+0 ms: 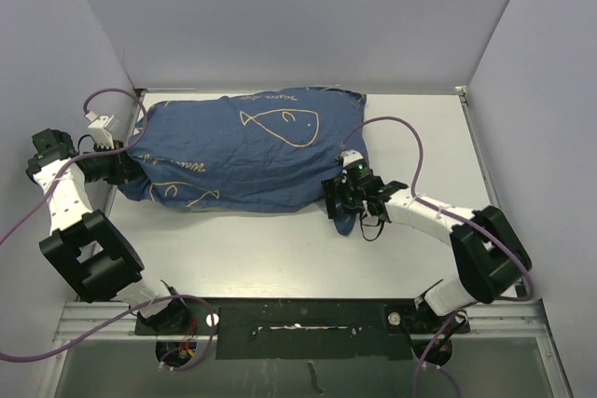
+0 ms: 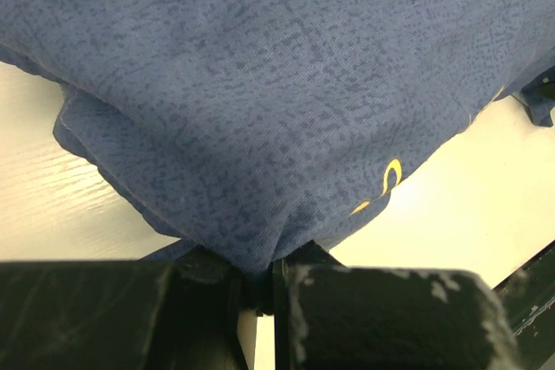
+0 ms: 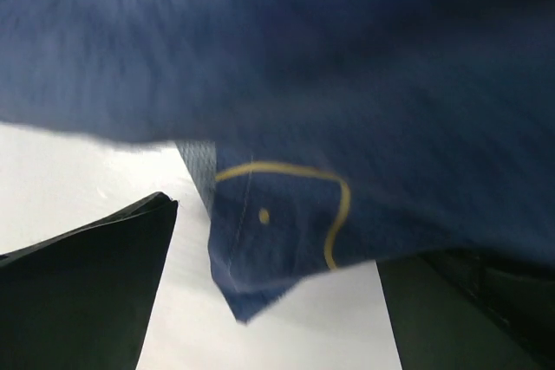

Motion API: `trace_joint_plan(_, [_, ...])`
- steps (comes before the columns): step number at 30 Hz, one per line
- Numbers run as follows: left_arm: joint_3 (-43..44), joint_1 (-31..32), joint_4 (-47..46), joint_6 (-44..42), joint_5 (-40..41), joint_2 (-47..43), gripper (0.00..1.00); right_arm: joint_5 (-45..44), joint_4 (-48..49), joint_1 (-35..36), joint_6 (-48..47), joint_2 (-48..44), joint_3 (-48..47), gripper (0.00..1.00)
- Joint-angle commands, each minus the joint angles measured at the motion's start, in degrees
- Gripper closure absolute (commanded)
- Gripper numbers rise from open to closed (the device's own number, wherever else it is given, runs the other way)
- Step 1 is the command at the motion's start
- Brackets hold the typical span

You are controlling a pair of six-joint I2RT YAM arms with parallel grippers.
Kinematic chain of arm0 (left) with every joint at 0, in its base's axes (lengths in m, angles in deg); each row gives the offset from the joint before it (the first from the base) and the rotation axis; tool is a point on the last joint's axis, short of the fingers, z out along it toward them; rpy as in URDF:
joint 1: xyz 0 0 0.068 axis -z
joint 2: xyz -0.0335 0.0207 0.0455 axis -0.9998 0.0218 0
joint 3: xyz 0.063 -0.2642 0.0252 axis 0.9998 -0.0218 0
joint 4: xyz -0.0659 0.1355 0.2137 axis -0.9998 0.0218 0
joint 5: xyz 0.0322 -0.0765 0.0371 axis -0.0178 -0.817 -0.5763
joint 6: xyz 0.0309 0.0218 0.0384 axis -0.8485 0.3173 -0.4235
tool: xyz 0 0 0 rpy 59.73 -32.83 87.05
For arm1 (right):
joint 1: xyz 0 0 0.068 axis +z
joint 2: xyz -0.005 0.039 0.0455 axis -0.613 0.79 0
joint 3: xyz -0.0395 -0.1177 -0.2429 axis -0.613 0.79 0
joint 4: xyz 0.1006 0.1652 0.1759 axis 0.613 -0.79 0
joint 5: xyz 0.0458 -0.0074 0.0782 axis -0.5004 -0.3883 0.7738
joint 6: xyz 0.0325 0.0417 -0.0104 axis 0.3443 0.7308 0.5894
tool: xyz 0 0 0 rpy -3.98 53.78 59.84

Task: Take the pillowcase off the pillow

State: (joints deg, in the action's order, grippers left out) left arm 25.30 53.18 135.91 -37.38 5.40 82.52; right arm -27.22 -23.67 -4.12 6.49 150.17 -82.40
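1. Pinching a gather of the pillowcase (image 2: 260,84) between its two black fingers (image 2: 104,318), the left claw (image 2: 257,288) is closed tight. The blue cloth bunches to a point right at its tips.
2. Away from that claw the pillowcase spreads across the table (image 1: 280,258), plump and filled, and reaches as far as the right claw (image 1: 347,200). The pillow is hidden inside the cloth.
3. In the overhead view the left claw sits at the sack's left end, raised above the table.
4. The right claw stands wide open and grips nothing, its dark fingers (image 3: 87,292) spread far to either side.
5. In the gap between those fingers a loose corner of the pillowcase hangs down toward the pale table. The corner carries a yellow stitched outline (image 3: 286,205) with a small dot inside it.
6. Above the right claw the rest of the cloth fills the wrist view, blurred.
7. On top of the sack, between the two claws, lies a pale embroidered fish (image 1: 280,123).
8. Beside the left claw's fingers, bare table shows on both sides of the pinched cloth.
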Motion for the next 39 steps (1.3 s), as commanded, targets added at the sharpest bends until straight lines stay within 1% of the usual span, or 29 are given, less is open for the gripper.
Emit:
trace_joint_plan(1, [2.98,0.15,-2.53,0.4,-2.28,0.2,1.0,1.94,9.88,0.31,-1.92,5.99,-4.48,0.08])
trace_joint_plan(3, [3.21,0.11,-2.39,0.36,-2.16,0.57,1.0,0.82,9.29,0.59,-1.61,8.66,-6.04,0.22])
trace_joint_plan(6, [4.22,0.09,-1.6,0.35,-2.2,1.05,1.0,-2.05,8.15,2.23,-1.53,8.54,-6.51,0.51])
trace_joint_plan(8, [5.11,0.07,-1.12,0.46,-2.45,1.22,1.0,-4.65,8.38,3.97,-2.08,4.98,-5.22,0.69])
trace_joint_plan(9, [5.5,0.09,-1.13,0.65,-2.54,1.22,1.0,-6.04,8.15,4.82,-2.3,2.76,-4.46,0.81])
trace_joint_plan(10, [5.8,0.09,-1.1,0.97,-2.77,1.18,1.0,-7.67,7.52,5.56,-2.34,0.24,-3.83,0.95])
trace_joint_plan(11, [5.97,0.11,-1.04,1.3,-3.09,1.08,1.0,-9.06,6.48,6.15,-2.28,-2.42,-3.31,1.0])
trace_joint_plan(16, [5.77,0.06,0.34,1.67,-4.87,-0.82,1.0,-13.1,0.24,8.06,-1.86,-17.6,-0.55,1.0])
trace_joint_plan(20, [5.05,-0.22,2.95,0.31,-5.79,-3.68,1.0,-16.44,-9.08,9.78,-0.31,-29.44,-0.09,1.0])
trace_joint_plan(23, [6.5,-1.37,6.25,-0.7,-7.92,-6.05,1.0,-19.11,-17.14,12.04,1.93,-38.12,-1.91,1.0])
trace_joint_plan(26, [11.11,-3.11,10.39,-0.67,-11.79,-7.55,1.0,-20.25,-23.5,14.57,3.86,-43.66,-6.17,1.0])
trace_joint_plan(29, [17.98,-5.85,12.19,2.42,-16.54,-8.6,1.0,-19.43,-27.42,15.43,4.26,-45.67,-13.08,1.0])
trace_joint_plan(33, [28.31,-7.66,10.15,8.77,-20.01,-10.01,1.0,-18.05,-30.96,15.39,2.7,-42.93,-25.88,1.0])
trace_joint_plan(35, [32.62,-7.92,6.76,12.75,-20.55,-11.23,1.0,-17.12,-31.63,15.36,1.6,-40.73,-33.07,1.0])
trace_joint_plan(36, [33.94,-7.93,4.59,14.61,-20.61,-12.01,1.0,-16.88,-31.91,15.35,1.27,-39.54,-34.81,1.0])
trace_joint_plan(39, [36.16,-7.89,-3.49,22.87,-21.01,-13.74,1.0,-18.75,-32.31,15.35,0.78,-36.16,-42.96,1.0])
